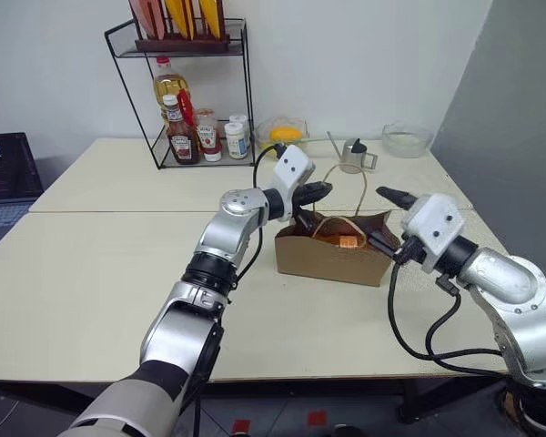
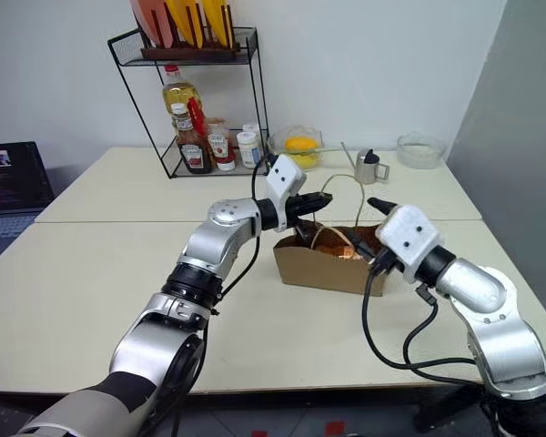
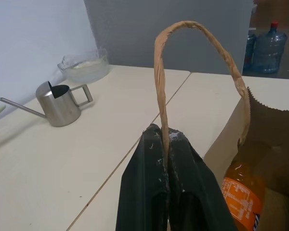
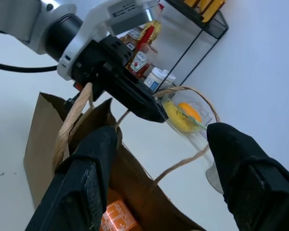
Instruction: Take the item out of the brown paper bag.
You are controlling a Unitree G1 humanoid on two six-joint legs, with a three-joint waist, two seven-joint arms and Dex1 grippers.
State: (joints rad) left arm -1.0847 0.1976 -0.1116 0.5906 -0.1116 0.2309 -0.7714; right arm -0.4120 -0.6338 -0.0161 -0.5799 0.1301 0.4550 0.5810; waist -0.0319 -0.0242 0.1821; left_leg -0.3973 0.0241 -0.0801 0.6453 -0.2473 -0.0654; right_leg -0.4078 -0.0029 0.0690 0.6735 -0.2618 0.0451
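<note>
The item [image 3: 241, 195] lies inside the brown paper bag [image 1: 332, 257]; only its orange part with a printed label shows, deep between the paper walls. The bag stands upright on the table [image 1: 100, 273], its mouth turned up, and its 2 cord handles rise from the rim.

The left gripper [image 3: 164, 144] has its 2 fingers pressed together on one handle [image 3: 160, 72], pinching the cord just above the bag's rim. I judge that it is holding the bag steady and keeping the mouth open.

The right gripper [image 4: 159, 144] stands spread wide and carries nothing. In the right wrist view its 2 fingers frame the bag's mouth, with the item's orange label low between them, so it hovers just above the opening, near the bag's edge on the right arm's side.

So the step in hand is the reach: the bag is held, the item is not yet taken. The next move, in my judgement, calls for the right gripper to go down between the 2 handles without catching a cord, pass the paper wall, and close on the item. The opening is narrow and the paper is soft, so the wall could fold in.

Behind the bag stand a small metal watering can [image 1: 353, 157], a glass bowl with yellow fruit [image 1: 283, 134] and a wire rack of bottles [image 1: 196, 132].
</note>
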